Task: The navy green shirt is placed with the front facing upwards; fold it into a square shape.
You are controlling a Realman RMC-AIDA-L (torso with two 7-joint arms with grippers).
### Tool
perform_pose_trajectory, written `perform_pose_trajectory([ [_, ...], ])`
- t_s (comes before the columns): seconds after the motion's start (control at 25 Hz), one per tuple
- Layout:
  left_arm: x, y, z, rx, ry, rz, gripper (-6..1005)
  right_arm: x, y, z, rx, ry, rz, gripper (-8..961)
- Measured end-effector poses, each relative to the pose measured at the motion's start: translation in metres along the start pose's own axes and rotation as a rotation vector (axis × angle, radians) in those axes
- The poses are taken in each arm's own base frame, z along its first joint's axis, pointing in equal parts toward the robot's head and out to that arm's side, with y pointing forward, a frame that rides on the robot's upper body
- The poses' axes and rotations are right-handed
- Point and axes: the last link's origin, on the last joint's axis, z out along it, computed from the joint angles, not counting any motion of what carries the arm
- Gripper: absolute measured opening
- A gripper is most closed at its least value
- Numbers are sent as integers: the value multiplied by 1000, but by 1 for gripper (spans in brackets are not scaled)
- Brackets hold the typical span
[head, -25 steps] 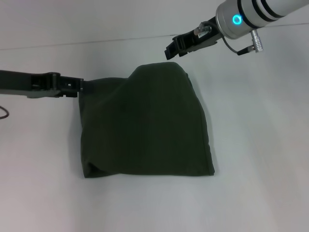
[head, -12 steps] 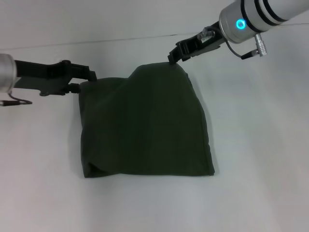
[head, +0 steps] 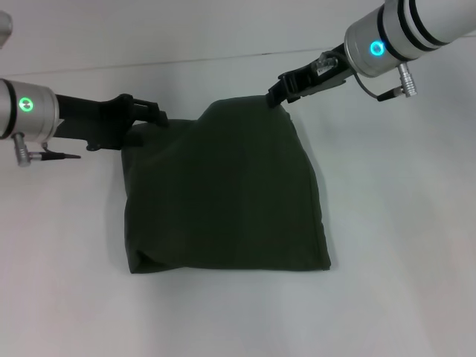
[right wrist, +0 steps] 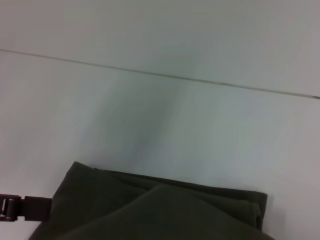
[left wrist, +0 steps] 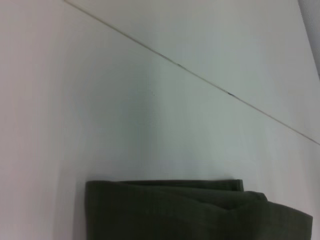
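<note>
The navy green shirt (head: 223, 197) lies folded into a rough square on the white table, plain dark cloth facing up and no lettering showing. My left gripper (head: 149, 123) reaches in low from the left. It is open, with its fingers (head: 152, 110) straddling the shirt's far left corner. My right gripper (head: 281, 93) comes in from the upper right and is above the shirt's far right corner. The left wrist view shows the stacked folded edge of the shirt (left wrist: 190, 210). In the right wrist view the shirt (right wrist: 160, 210) appears with the left gripper's tip beside it.
The white table (head: 401, 245) surrounds the shirt on all sides. A thin seam line (head: 186, 61) runs across the table behind the shirt.
My left arm has slid right, onto the shirt's far left corner. My right gripper has moved slightly right and down, still above the shirt's far right corner. The shirt has kept its shape.
</note>
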Motion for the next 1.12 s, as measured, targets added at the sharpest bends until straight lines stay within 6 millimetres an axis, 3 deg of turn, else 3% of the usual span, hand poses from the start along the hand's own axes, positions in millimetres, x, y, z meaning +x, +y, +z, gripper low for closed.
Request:
perform_pose_trajectory([
  [0.56, -2, -17, -1, 116, -22, 12, 628, 1, -1, 0, -1, 0, 0, 366],
  [1.12, -8, -16, 4, 136, -53, 27, 627, 1, -2, 0, 1, -8, 0, 366],
])
